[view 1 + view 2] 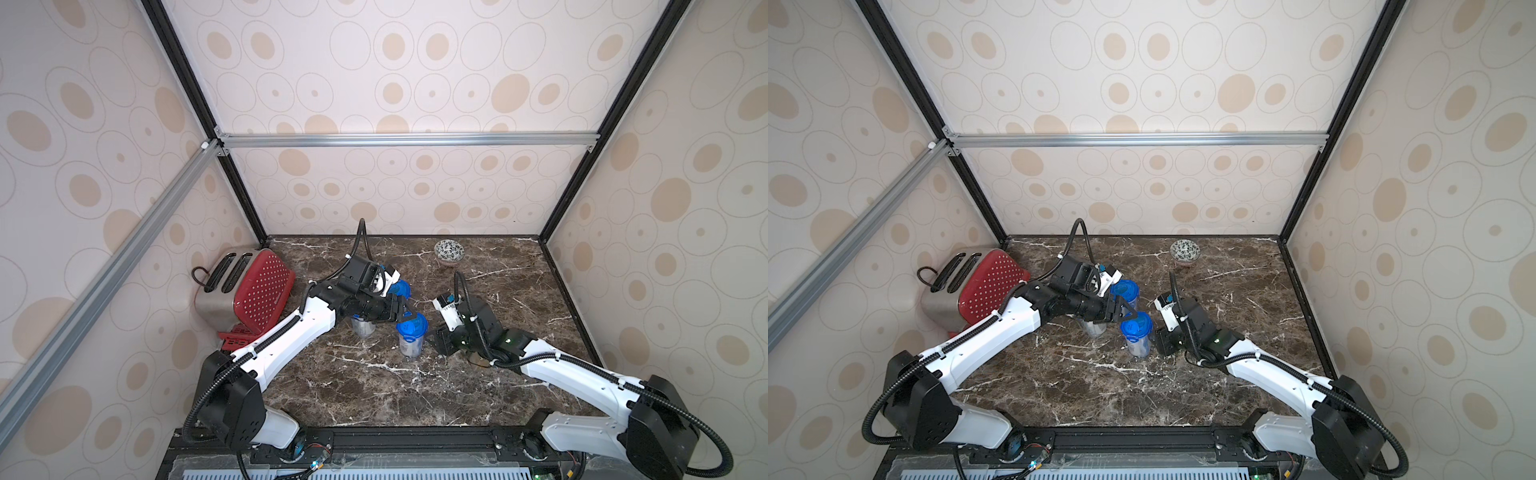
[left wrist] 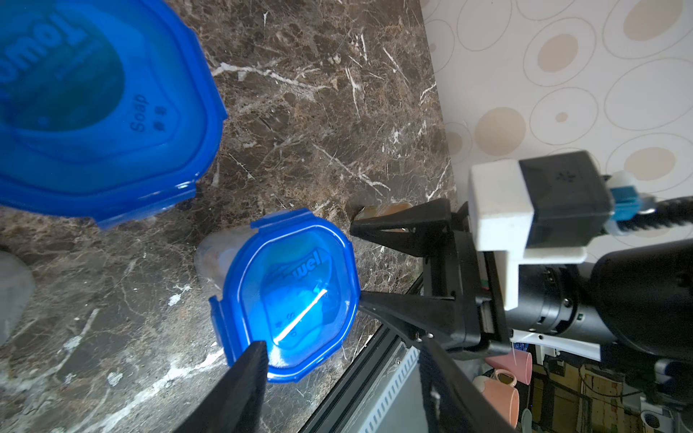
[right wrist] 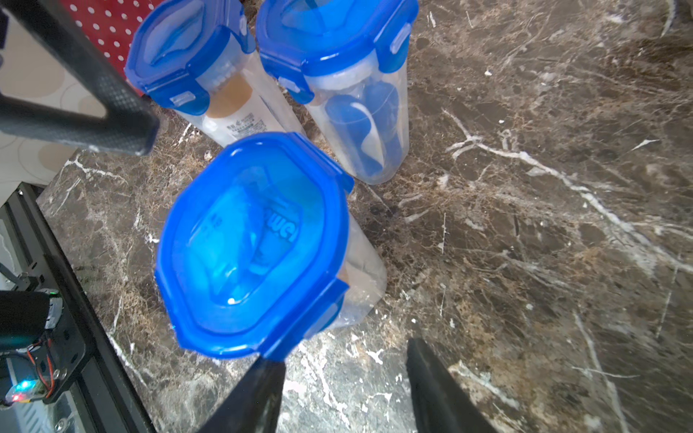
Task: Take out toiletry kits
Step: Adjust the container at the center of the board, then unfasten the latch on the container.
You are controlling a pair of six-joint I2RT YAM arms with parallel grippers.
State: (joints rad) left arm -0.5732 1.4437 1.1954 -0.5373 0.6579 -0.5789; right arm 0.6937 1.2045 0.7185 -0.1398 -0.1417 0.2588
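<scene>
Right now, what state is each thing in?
Near jar: upright, lid on.
Far jar: upright, lid clipped.
Third jar: upright, lid clipped.
Kits: inside jars.
Toaster: upright.
Bowl: upright, looks empty.
Left gripper: open, over near jar.
Right gripper: open, beside near jar.

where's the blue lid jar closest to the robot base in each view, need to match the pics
A top view: front jar, mid-table, nearest of the three jars to the robot's base.
A top view: same spot, between the two arms' ends.
Left wrist: the smaller, farther of the two blue lids.
Right wrist: the largest, closest lid, in front of the other two jars.
Shared landmark: the brown marble table under it.
</scene>
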